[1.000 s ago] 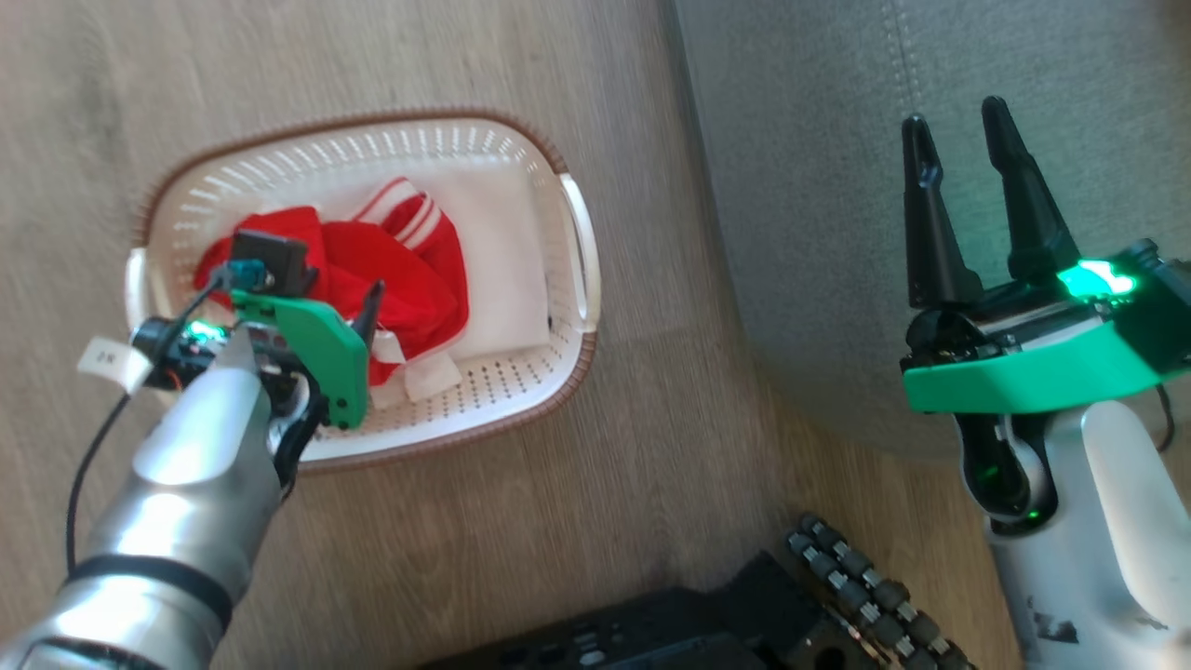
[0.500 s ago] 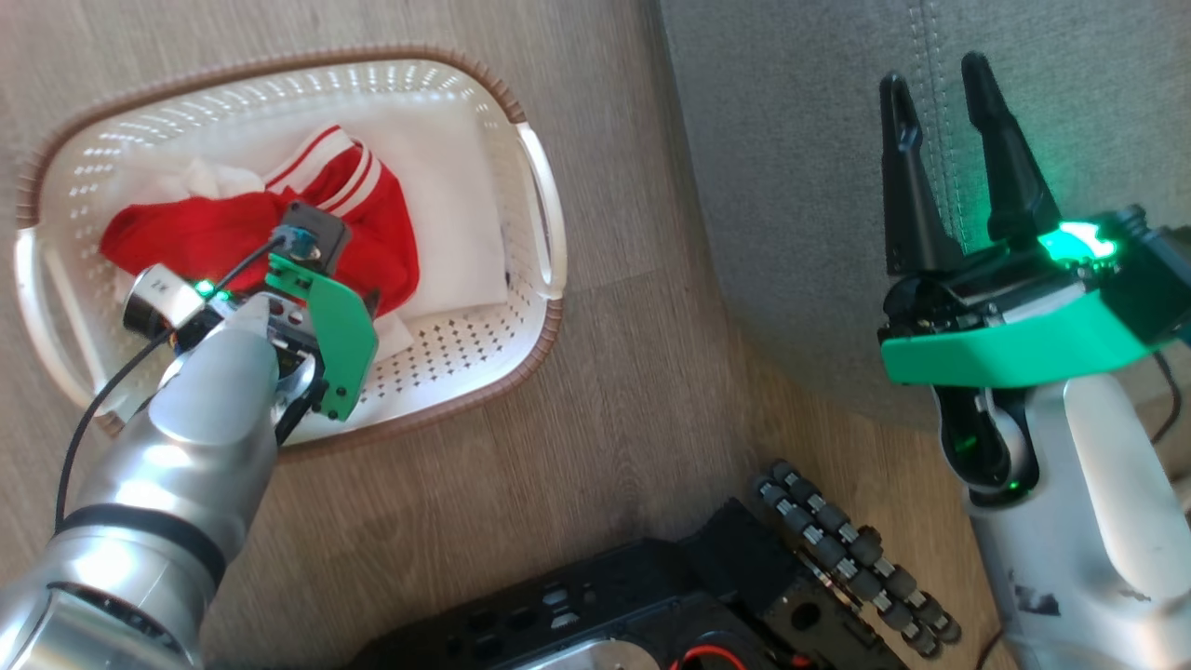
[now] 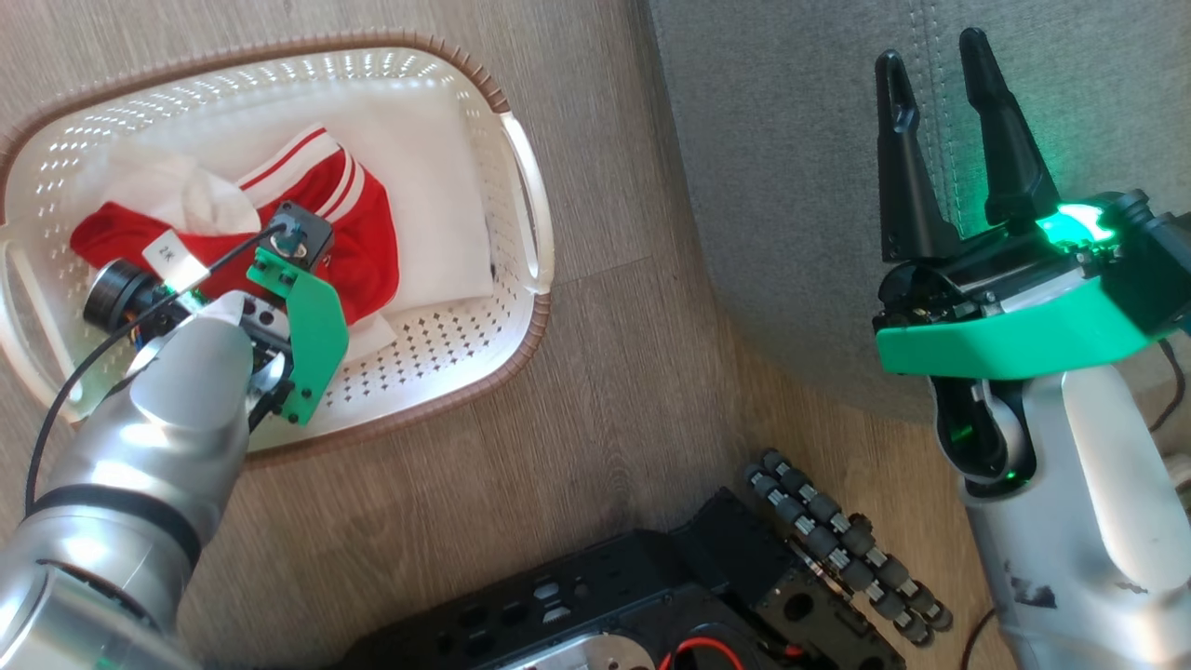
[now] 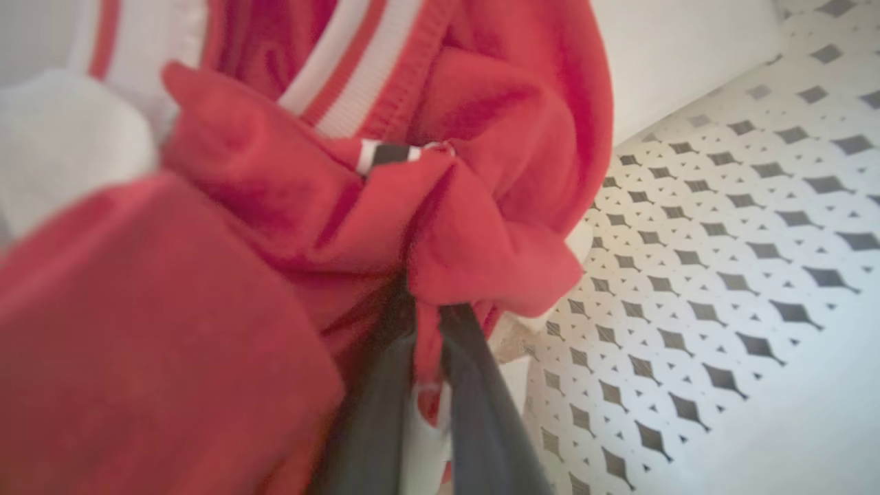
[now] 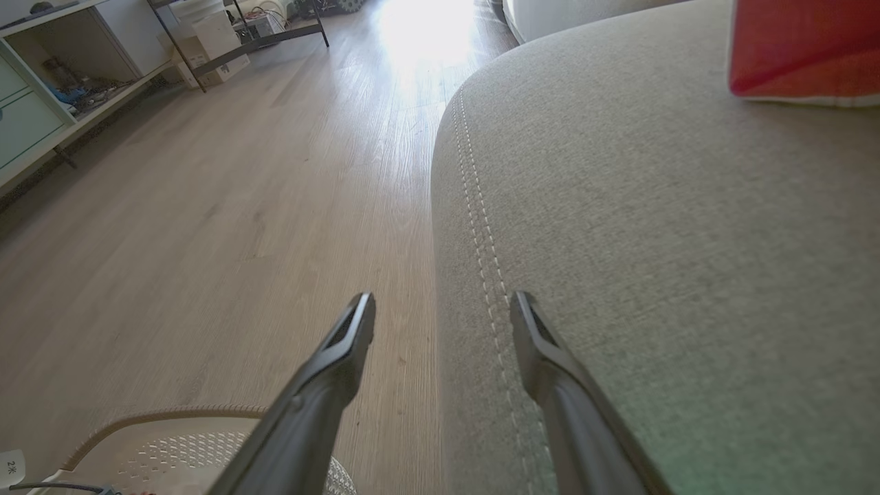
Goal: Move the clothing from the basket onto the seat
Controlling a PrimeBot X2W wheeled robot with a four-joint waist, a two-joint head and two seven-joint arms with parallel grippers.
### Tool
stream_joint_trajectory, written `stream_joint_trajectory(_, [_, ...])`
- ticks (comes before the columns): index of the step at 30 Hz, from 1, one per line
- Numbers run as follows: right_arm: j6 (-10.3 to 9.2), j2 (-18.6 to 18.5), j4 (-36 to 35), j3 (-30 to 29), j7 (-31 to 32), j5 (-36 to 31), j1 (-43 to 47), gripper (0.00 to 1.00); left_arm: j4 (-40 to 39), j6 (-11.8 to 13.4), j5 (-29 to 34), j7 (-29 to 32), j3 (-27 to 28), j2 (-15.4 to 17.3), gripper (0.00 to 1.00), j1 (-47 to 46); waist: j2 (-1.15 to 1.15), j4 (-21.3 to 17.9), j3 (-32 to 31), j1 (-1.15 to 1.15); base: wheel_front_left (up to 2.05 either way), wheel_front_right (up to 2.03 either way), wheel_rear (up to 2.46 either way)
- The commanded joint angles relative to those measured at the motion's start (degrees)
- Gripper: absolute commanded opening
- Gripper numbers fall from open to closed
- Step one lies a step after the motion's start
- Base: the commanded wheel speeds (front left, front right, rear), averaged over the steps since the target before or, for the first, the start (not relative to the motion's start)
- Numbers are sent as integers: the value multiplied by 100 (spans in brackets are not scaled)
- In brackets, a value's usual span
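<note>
Since one second ago, see left tool gone from spread to clenched, pinching a bunched fold of the clothing between its dark fingers. Note left forearm reaching down into the basket, wrist bent over its near half. Find clothing lying inside basket on white cloth. Note right tool released, fingers parted, held over rounded edge of the seat, apart from it.
</note>
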Motion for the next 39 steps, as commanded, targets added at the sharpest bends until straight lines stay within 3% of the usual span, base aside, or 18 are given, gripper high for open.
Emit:
stream_joint_trajectory(1, [42,28,-80,82,-34,-31,138,100,-16,-33,-6,-51,50,120,0,61,0,7,-16,0,0,0,0])
stream_joint_trajectory(14, [42,-41,22,40,-34,-40,157,100,-252,-34,-547,-664,-138,-1,0,299,0,165,-627,0,0,0,0])
stream_joint_trajectory(26, [42,-312,258,50,-35,-5,441,100,-729,-34,-1420,-1532,-253,-358,0,700,0,534,-1906,0,0,0,0])
stream_joint_trajectory(39, [42,-609,452,195,94,96,739,100,-1211,-34,-2014,-2263,-377,-471,0,1107,0,861,-3190,0,0,0,0])
